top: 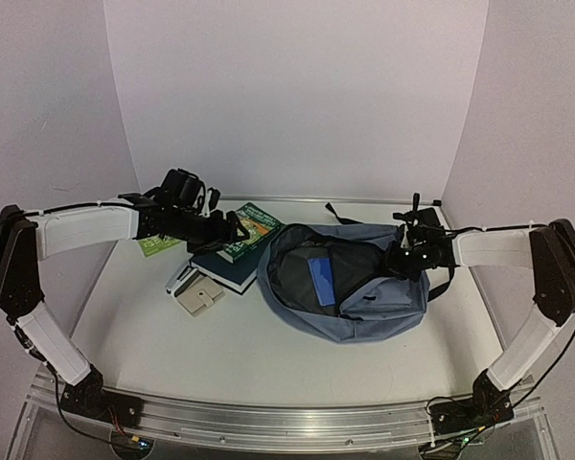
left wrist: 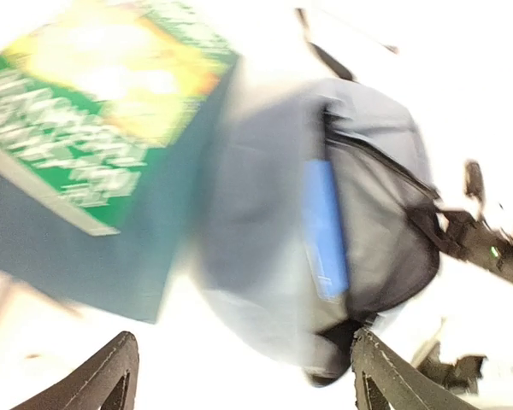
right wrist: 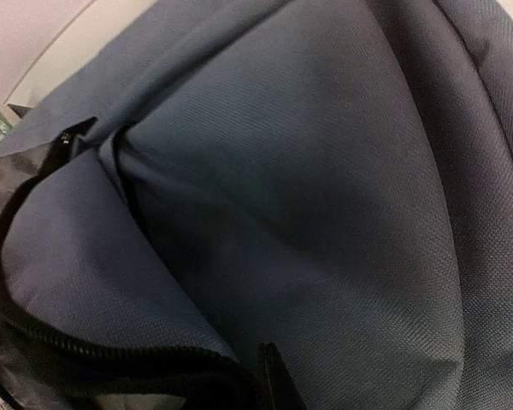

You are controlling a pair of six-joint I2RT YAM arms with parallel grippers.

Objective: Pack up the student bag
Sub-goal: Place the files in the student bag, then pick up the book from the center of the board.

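Observation:
The student bag (top: 364, 297) lies right of the table's middle, a grey-blue backpack with its main compartment unzipped and a blue flat item (top: 318, 278) inside on the dark lining. My left gripper (top: 238, 233) hovers open over the books just left of the bag. In the left wrist view its gripper (left wrist: 244, 371) holds nothing, and the bag (left wrist: 265, 239) and the blue item (left wrist: 325, 231) are blurred ahead. My right gripper (top: 401, 259) is at the bag's right rim. The right wrist view is filled with bag fabric (right wrist: 325, 196), with one fingertip (right wrist: 274, 380) against it beside the zipper edge.
A green-covered book (top: 251, 230) rests on a dark blue book (top: 228, 266) left of the bag. A beige pouch (top: 199, 299) and a white item (top: 180, 278) lie beside them. Another green thing (top: 156, 245) shows under the left arm. White walls enclose the back and sides.

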